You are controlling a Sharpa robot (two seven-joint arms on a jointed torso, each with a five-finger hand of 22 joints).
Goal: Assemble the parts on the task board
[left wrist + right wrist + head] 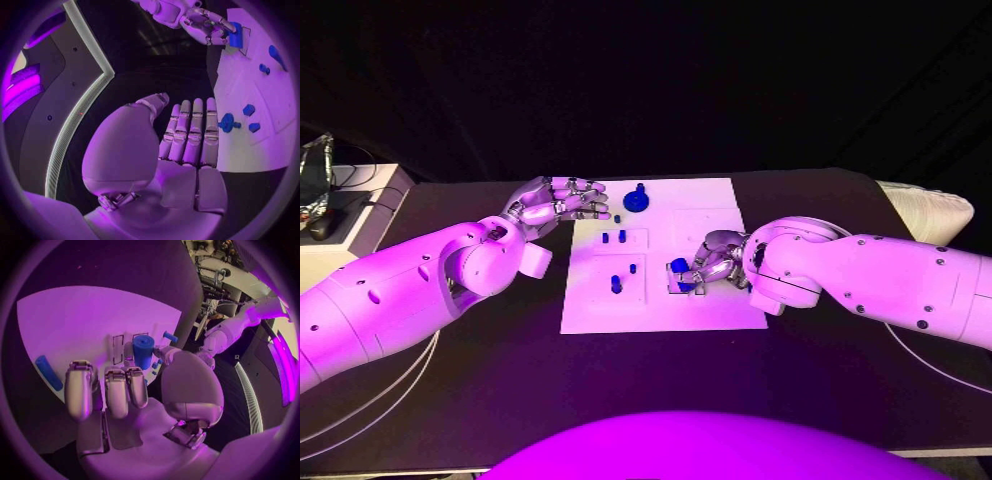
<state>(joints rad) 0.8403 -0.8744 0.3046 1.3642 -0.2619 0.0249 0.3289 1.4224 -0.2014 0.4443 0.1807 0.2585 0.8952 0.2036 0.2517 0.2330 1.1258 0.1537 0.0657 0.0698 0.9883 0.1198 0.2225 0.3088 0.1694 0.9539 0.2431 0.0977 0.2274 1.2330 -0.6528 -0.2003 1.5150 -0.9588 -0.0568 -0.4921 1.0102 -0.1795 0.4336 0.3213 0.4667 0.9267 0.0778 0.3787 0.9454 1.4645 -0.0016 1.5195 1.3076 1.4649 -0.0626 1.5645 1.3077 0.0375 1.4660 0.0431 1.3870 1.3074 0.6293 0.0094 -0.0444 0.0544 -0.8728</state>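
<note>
The white task board (718, 205) lies in the middle of the black table. My right hand (718, 262) rests over the board's right side, and its thumb and a finger pinch an upright blue cylinder (679, 266) (143, 351). My left hand (563, 204) (187, 135) hovers at the board's far left corner with its fingers straight and nothing in them. A round blue part (636, 198) (228, 122) lies just past its fingertips. Several small blue pegs (616, 285) stand on the board's left half. A blue bar (49, 372) lies on the board beyond my right hand.
A pale box with cables (358, 215) stands at the table's left edge. A white ribbed object (927, 210) sits at the far right. Bare black table (646, 390) stretches in front of the board.
</note>
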